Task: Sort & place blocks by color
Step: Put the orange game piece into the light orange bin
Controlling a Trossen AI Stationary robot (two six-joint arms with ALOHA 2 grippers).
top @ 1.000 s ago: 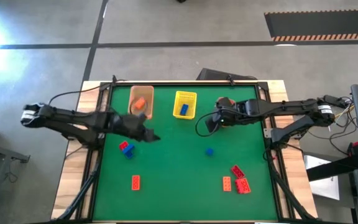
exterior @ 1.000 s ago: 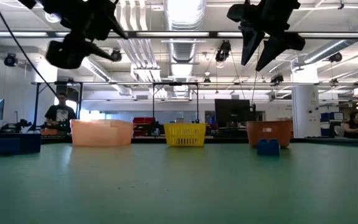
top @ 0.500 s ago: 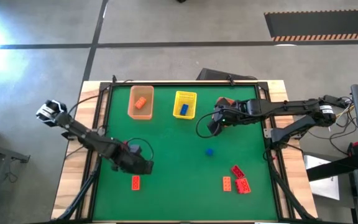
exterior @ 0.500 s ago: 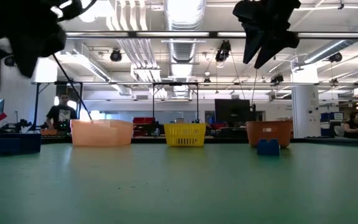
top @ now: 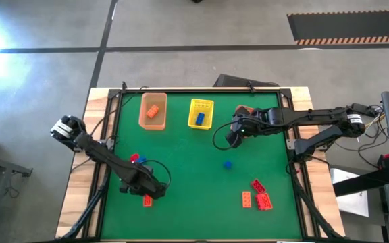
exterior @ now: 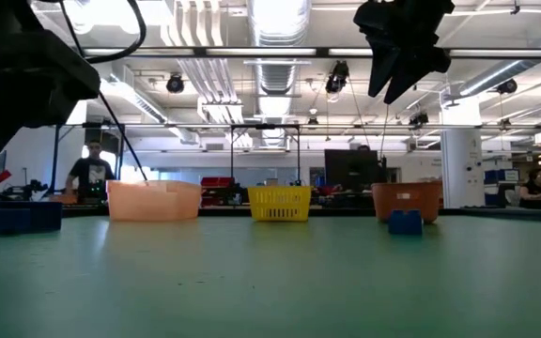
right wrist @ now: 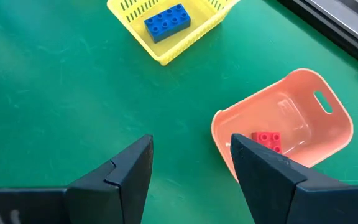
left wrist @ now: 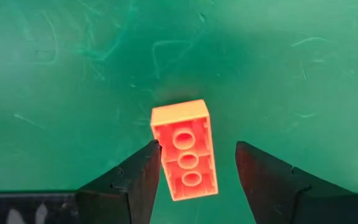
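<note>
My left gripper [top: 144, 190] points down, open, over an orange block [left wrist: 184, 149] near the table's front left. The block lies studs down on the mat, hollow underside up, between the two fingers [left wrist: 143, 177]; I cannot tell whether one touches it. My right gripper [top: 234, 135] hangs open, high above the mat, beside the red-orange basket [right wrist: 284, 124], which holds a red block [right wrist: 267, 140]. A blue block [right wrist: 166, 22] lies in the yellow basket [top: 201, 113], an orange one in the orange basket [top: 153, 110]. A red and a blue block [top: 136, 159] lie together at the left.
A lone blue block [top: 227, 164] lies mid-right on the mat. Three red and orange blocks [top: 258, 194] sit near the front right corner. The three baskets stand in a row along the far edge. People show in the room beyond the table in the low view.
My left gripper has swung from beside the orange basket toward the table's near edge, come down and tipped to point downward, ending over the orange block. My right gripper has rolled a little in place. No block has moved.
</note>
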